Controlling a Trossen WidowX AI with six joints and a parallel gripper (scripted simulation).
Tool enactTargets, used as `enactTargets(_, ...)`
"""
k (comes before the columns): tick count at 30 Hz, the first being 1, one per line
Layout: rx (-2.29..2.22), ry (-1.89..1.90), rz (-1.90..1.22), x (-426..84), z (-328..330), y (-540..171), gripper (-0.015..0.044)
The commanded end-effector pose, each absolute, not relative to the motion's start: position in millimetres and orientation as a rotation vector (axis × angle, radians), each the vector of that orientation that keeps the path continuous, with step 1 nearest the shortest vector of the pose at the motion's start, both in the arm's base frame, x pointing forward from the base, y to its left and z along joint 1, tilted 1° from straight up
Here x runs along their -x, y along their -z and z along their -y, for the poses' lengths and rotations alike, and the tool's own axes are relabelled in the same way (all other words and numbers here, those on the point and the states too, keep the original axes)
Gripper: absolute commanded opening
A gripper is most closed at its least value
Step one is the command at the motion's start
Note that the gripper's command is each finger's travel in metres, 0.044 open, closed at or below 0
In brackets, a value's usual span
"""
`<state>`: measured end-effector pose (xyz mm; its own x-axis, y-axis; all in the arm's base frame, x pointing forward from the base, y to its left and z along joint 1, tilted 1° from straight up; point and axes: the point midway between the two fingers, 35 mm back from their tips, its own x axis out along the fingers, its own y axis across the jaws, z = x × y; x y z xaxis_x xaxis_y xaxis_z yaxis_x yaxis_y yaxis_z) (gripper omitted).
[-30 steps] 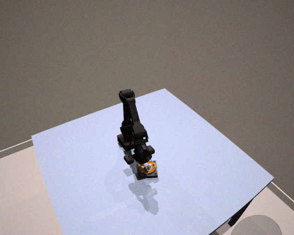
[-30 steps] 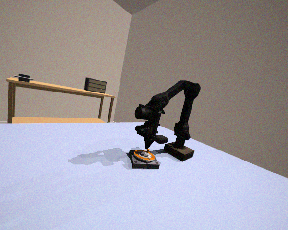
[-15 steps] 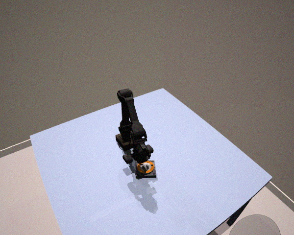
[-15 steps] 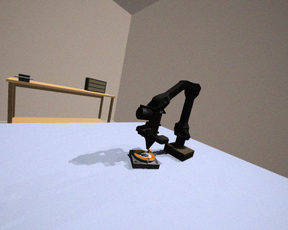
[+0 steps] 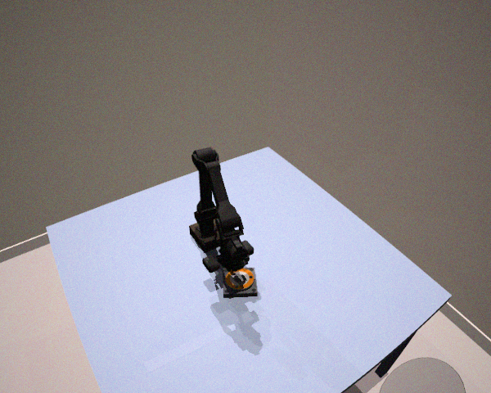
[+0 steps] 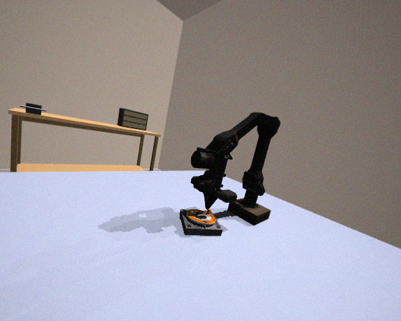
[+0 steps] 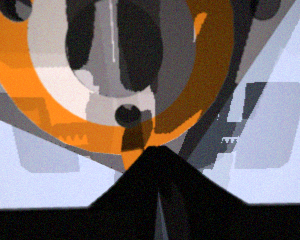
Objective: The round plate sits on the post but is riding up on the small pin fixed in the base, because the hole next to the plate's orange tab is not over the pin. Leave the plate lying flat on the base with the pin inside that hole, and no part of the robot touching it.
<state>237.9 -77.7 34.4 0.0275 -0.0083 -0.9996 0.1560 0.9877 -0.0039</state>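
Fingers clenched on nothing, and we've got their pointed tip down at the near rim of the round orange-ringed plate [image 7: 50, 115], which lies on the dark square base [image 6: 200, 229] on the pale blue table [image 6: 90, 269]. Just beyond the tip sits the dark hole [image 7: 128, 115], by the orange tab [image 7: 135, 140].

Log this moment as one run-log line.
claw: shut, empty | position: tip at edge of round orange-ringed plate, by its dark hole | plate: on dark square base | task: unfinished
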Motion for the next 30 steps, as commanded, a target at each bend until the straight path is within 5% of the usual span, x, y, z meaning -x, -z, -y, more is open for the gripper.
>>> enactTargets(1, -0.126, 0.115, -1.553, -234, 71, -32, 0.0000)
enactTargets(30, -0.127, 0.114, -1.553, -237, 53, -32, 0.0000)
